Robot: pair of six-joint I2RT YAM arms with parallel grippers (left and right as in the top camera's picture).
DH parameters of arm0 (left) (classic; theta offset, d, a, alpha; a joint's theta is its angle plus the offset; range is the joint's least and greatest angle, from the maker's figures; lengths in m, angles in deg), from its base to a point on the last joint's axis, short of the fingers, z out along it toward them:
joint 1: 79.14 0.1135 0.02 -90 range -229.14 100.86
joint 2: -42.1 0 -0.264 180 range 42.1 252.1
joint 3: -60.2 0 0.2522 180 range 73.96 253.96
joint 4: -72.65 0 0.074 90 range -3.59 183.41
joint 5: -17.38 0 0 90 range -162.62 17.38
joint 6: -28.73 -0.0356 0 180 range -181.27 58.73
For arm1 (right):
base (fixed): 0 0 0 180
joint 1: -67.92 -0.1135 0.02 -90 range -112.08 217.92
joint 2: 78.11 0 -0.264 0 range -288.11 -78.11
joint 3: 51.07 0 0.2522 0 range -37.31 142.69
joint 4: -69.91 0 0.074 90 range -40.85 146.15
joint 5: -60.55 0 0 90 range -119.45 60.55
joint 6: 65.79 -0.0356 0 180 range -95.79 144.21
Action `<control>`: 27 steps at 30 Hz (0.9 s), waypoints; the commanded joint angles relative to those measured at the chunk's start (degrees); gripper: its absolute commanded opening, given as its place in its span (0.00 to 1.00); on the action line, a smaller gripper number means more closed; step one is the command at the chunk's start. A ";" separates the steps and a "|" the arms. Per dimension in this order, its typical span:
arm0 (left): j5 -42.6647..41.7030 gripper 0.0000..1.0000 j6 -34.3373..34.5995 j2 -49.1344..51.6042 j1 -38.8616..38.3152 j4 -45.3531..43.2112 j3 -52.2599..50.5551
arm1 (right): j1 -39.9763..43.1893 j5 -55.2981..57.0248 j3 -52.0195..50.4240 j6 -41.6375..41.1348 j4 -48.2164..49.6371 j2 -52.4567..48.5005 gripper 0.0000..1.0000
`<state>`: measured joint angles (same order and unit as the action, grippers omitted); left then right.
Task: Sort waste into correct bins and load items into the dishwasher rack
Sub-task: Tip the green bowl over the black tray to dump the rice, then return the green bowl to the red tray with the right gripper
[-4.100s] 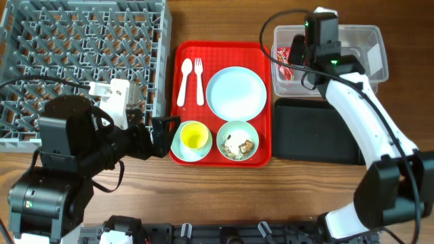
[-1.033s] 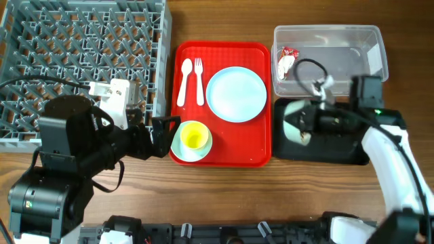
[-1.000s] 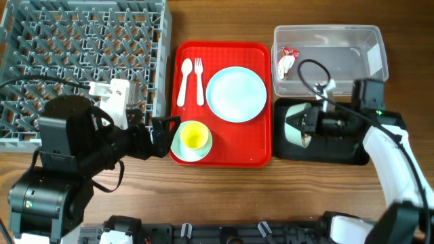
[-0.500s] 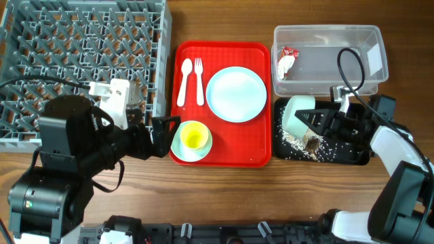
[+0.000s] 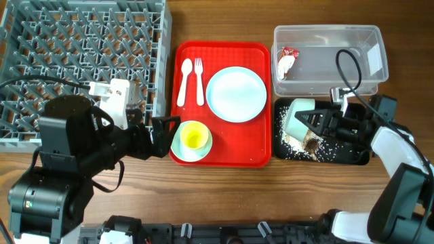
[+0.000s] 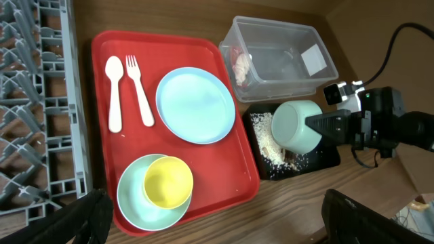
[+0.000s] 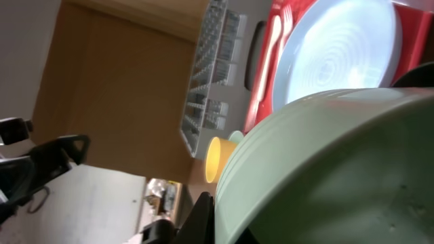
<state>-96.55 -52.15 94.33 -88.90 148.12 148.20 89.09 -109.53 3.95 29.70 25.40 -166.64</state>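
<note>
Scraps [image 5: 296, 140]: blk tray [image 5: 326, 160]; wrapper [image 5: 286, 62]: clr tub [image 5: 325, 29]

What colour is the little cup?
The cup is yellow; the left wrist view shows it best.

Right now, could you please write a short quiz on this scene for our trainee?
1. True or false: the yellow cup sits on the saucer on the red tray.
2. What lies in the clear tub? A) fork B) wrapper C) spoon
3. Which gripper holds the bowl, and over what?
Key: 1 true. 2 B. 3 The right gripper, with the bowl tipped over the black tray, where scraps lie.
</note>
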 commanded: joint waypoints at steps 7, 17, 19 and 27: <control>-0.68 1.00 0.33 -0.31 -0.24 -0.13 0.87 | -2.47 2.51 0.28 -11.19 3.13 4.72 0.04; -0.66 1.00 0.33 -0.31 -0.24 -0.13 0.87 | -41.70 62.14 14.71 -22.51 -0.04 18.51 0.04; -0.66 1.00 0.33 -0.31 -0.24 -0.13 0.87 | -52.02 80.67 16.31 -22.14 0.72 15.63 0.04; -0.68 1.00 0.33 -0.31 -0.24 -0.13 0.87 | -56.02 82.38 19.26 -16.46 7.63 -2.62 0.04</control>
<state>-96.55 -52.15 94.33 -88.94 148.12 148.20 33.09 -31.47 19.86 9.79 31.79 -163.19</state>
